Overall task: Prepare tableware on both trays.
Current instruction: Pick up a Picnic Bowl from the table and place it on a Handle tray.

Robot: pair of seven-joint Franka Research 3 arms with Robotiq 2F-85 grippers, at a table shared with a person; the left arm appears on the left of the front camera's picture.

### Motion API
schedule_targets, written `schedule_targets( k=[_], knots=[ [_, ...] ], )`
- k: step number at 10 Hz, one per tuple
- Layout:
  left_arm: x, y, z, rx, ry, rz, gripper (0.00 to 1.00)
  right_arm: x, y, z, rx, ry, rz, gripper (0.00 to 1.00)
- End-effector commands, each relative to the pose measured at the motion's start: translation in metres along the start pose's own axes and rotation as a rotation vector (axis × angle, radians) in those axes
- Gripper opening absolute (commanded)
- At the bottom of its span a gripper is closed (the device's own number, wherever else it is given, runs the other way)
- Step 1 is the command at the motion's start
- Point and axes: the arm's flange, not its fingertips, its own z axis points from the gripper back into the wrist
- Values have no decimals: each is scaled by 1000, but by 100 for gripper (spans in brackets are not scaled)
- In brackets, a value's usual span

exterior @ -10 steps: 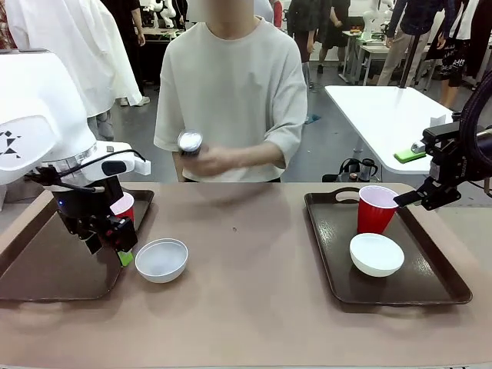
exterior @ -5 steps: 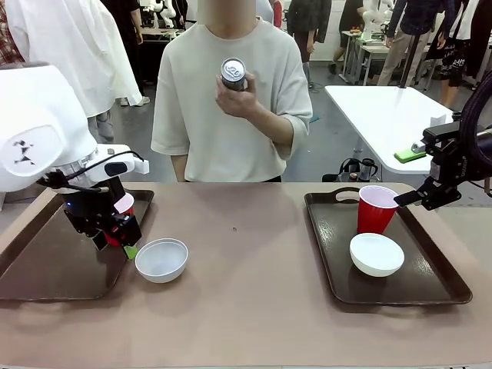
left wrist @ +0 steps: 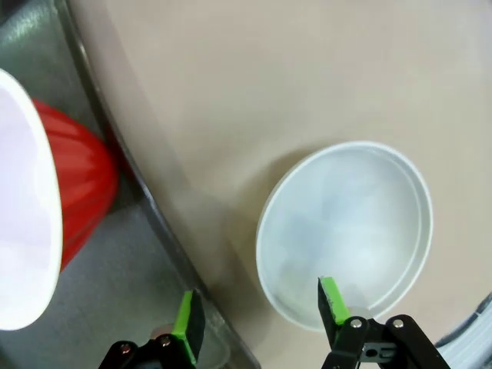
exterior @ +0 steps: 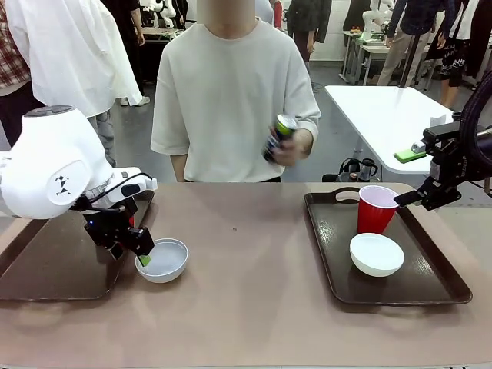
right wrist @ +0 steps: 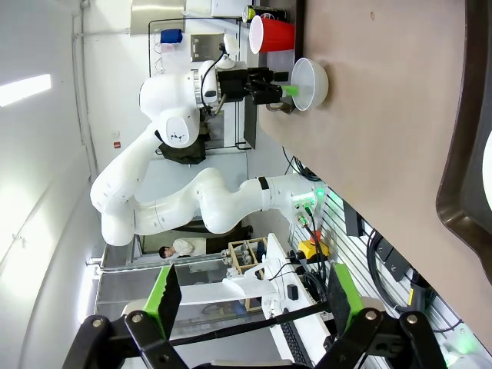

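The bowl (exterior: 162,260) sits on the table, just beside the left tray's (exterior: 46,269) right rim. The left gripper (left wrist: 258,306) stands unclenched astride the bowl's near rim, one pad (left wrist: 330,298) inside and the other over the tray edge, grasping nothing. We judge the step to be pinching that rim. We close squarely on the wall, lift it clear of the tray rim, and keep off the cup (left wrist: 77,192). The right gripper (right wrist: 254,296) hangs released near the right tray (exterior: 430,296).
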Motion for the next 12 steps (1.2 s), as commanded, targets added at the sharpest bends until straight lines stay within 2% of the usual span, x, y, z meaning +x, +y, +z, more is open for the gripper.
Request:
schedule_targets(
  k=[1,5,6,7,8,9,12],
  knots=[
    [1,-4,-7,-21,-30,-12,79,0,-1,2,-7,21,17,100],
    [10,-15,-23,-4,-18,-17,79,0,-1,2,-7,21,17,100],
    [12,-15,-25,-37,-26,-44,63,0,-1,2,-7,21,17,100],
    [13,-17,-26,-35,-11,-35,21,0,-1,2,-7,21,17,100],
    [13,-18,-24,-40,-17,-29,4,0,-1,2,-7,21,17,100],
    [13,-19,-21,-39,-23,-26,0,0,-1,2,-7,21,17,100],
    [13,-20,-20,-29,-19,-18,0,0,-1,2,-7,21,17,100]
  ],
)
